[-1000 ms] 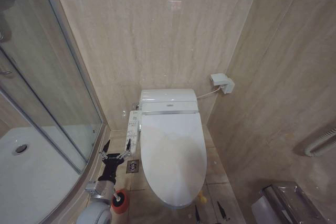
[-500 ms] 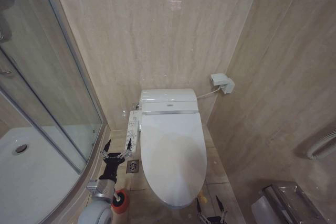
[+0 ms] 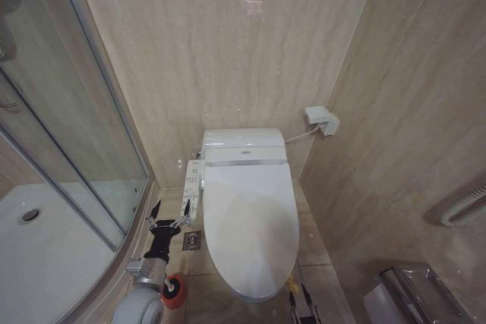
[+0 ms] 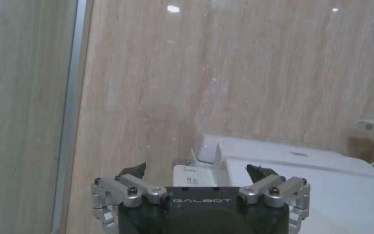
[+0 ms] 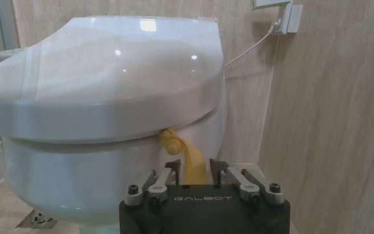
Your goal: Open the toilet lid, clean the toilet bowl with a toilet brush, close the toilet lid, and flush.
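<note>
The glossy white toilet lid (image 3: 249,221) lies down flat over the toilet bowl (image 5: 76,170), whose white outer wall I see under it in the right wrist view. A yellow strap (image 5: 185,155) hangs from the lid's front edge (image 5: 108,114). My right gripper (image 3: 301,295) (image 5: 193,166) is at the toilet's front right, closing around the strap. To the left of the toilet my left gripper (image 3: 168,216) (image 4: 200,170) hangs open and holds nothing. The toilet brush, with its red holder (image 3: 176,297), stands on the floor beside my left arm.
A long white button panel (image 3: 193,187) runs along the toilet's left side, with a floor drain (image 3: 191,240) below it. The glass shower screen (image 3: 83,149) and white shower tray (image 3: 45,263) close the left. A wall box (image 3: 322,121), a grab bar (image 3: 463,209) and a metal bin (image 3: 414,294) are on the right.
My right gripper came up at the toilet's front, first open, and its fingers are now closing in on the yellow strap. The left arm has not moved.
</note>
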